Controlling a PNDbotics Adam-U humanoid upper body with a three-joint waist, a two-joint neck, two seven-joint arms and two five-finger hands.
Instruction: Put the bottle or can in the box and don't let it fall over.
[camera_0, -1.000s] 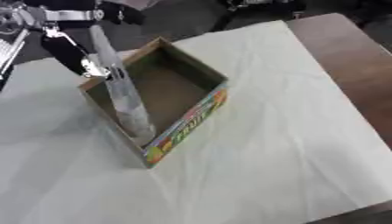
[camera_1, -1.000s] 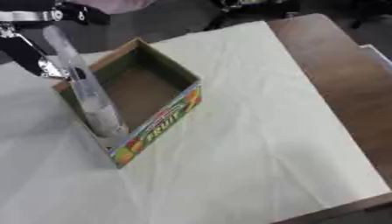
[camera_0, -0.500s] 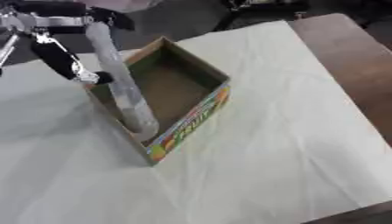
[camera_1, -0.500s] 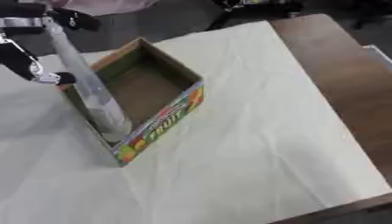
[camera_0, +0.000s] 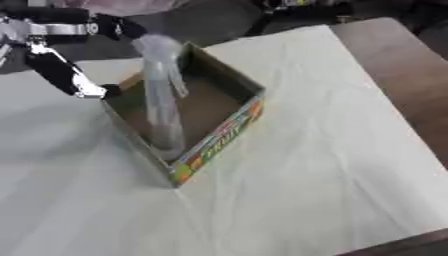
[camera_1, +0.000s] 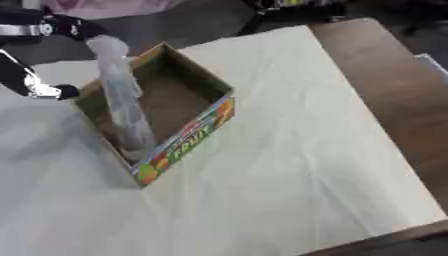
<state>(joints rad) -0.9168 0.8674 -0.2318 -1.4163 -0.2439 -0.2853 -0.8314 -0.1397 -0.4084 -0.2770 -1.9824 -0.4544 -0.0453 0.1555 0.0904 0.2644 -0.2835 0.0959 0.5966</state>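
A clear plastic bottle (camera_0: 163, 95) stands nearly upright inside the open cardboard box (camera_0: 229, 132), in its near-left corner. The left hand (camera_0: 61, 52) is just left of the box, its fingers (camera_0: 74, 81) spread and off the bottle, one reaching near the cap. The box sits on the cloth-covered tabletop (camera_0: 332, 150).

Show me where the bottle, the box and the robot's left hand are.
bottle (camera_0: 162, 105), left eye view, middle of its clear body.
box (camera_0: 223, 135), left eye view, its printed front wall.
left hand (camera_0: 61, 75), left eye view, a black finger.
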